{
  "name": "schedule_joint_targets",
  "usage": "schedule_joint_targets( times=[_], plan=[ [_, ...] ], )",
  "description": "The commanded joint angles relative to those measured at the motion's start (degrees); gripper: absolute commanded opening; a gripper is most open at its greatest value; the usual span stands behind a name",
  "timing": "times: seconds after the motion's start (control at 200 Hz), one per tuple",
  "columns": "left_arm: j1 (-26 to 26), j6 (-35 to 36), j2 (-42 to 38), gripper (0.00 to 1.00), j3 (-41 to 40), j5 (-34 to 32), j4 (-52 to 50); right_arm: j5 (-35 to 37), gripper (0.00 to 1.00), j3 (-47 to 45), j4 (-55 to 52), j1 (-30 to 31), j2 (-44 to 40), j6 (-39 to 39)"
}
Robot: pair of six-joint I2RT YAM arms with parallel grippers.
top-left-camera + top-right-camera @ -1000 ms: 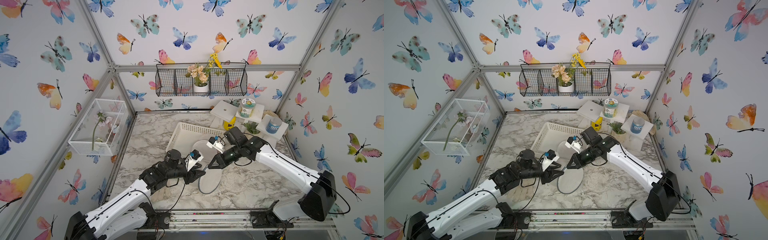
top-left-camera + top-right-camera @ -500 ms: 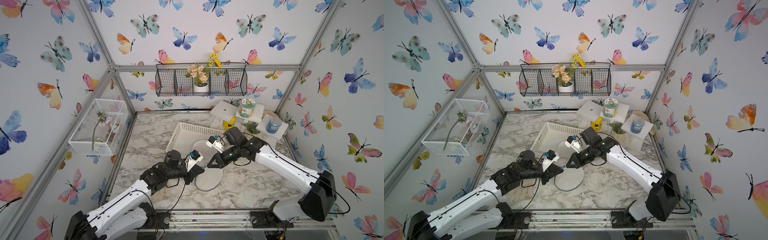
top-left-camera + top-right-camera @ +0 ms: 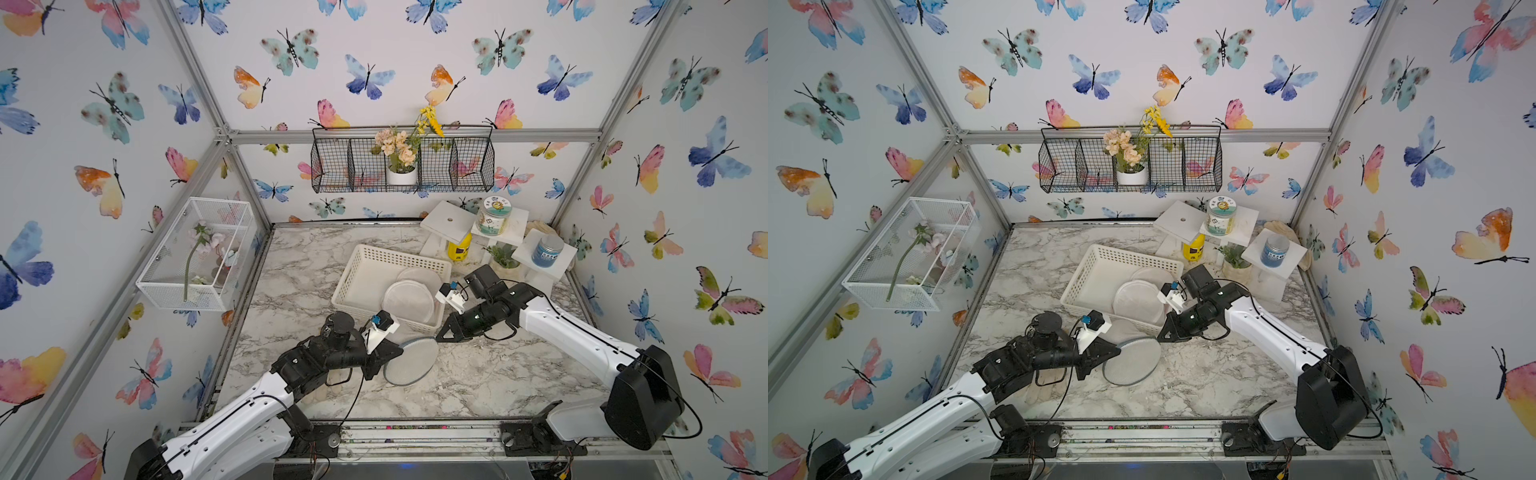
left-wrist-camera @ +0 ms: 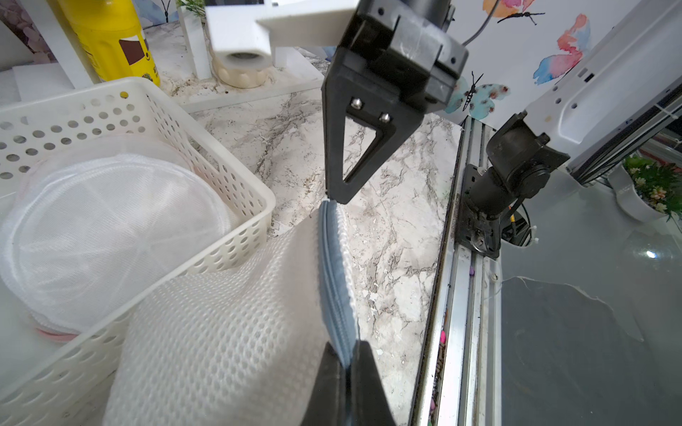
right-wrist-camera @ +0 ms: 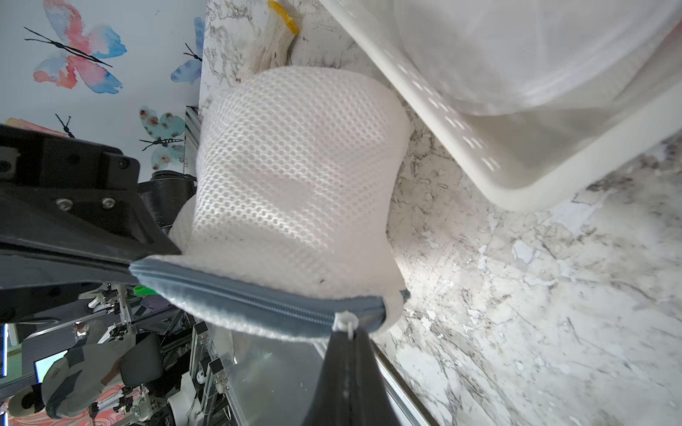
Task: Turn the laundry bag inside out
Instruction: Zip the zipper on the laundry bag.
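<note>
Marble-patterned table (image 3: 478,376) carries a white basket (image 3: 399,254) with round mesh bags (image 3: 409,301) inside. The laundry bag (image 3: 411,360) is held between both arms, just beside the basket's near wall. The left gripper (image 4: 347,356) is pinched tight on the bag's blue-grey zip rim (image 5: 258,298). The right gripper (image 5: 350,341) is clamped on the opposite side of the rim, at the white zip pull (image 5: 345,321).

Round white mesh laundry bag (image 3: 411,360), grey-blue zip rim, tilted, just beside basket (image 3: 386,257)
</note>
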Motion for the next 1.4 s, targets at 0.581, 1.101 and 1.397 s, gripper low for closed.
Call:
schedule_joint_targets(
  times=[0.581,1.101,1.397],
  plan=[
    [0.1,-0.7,7.1,0.51,4.2,3.6,3.5,-8.1,0.02,9.9,-1.8,7.9,3.2,-1.8],
    [0.1,-0.2,10.5,0.0,5.3,8.6,3.3,3.0,0.02,10.6,-5.9,7.9,3.5,0.2],
    [0.1,-0.5,9.2,0.0,3.8,8.7,3.3,3.6,0.02,10.0,-6.6,6.8,2.4,0.1]
  ],
)
